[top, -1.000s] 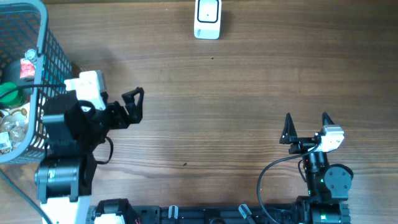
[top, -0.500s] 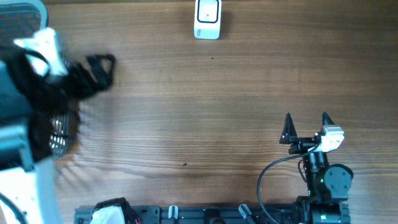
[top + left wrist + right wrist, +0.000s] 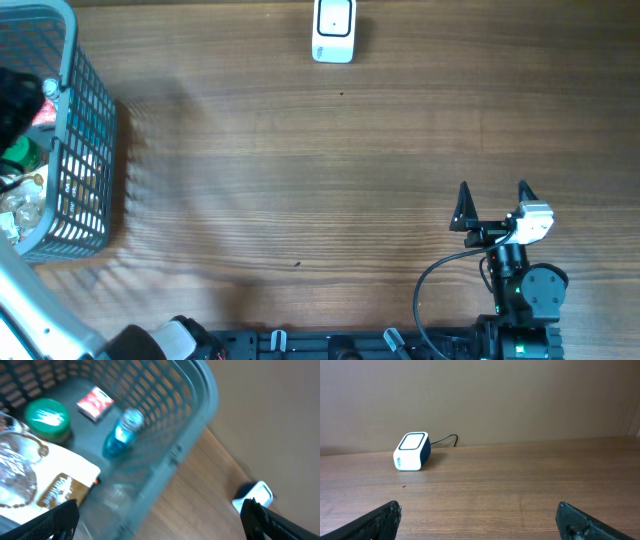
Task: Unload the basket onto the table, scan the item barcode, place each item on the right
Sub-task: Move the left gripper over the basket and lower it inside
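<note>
The items lie in the grey mesh basket (image 3: 88, 130) at the table's left edge. Looking down into the basket (image 3: 200, 415), my left wrist view shows a green-lidded jar (image 3: 47, 417), a small red box (image 3: 95, 403), a blue bottle (image 3: 122, 435), a brown and white packet (image 3: 65, 482) and a clear bag (image 3: 15, 475). My left gripper (image 3: 159, 505) hovers open and empty above the basket. The white barcode scanner (image 3: 333, 30) sits at the far middle; scanner (image 3: 411, 451). My right gripper (image 3: 492, 190) rests open and empty at the near right, facing the scanner.
The scanner's cable (image 3: 445, 440) trails toward the back wall. A white link of the left arm (image 3: 30, 310) crosses the near left corner, and a dark part of it (image 3: 12, 100) hangs over the basket. Bare wooden table (image 3: 300, 170) lies between basket and right arm.
The left arm has swung left from beside the basket to above it, nearly out of the overhead view. The right arm has not moved.
</note>
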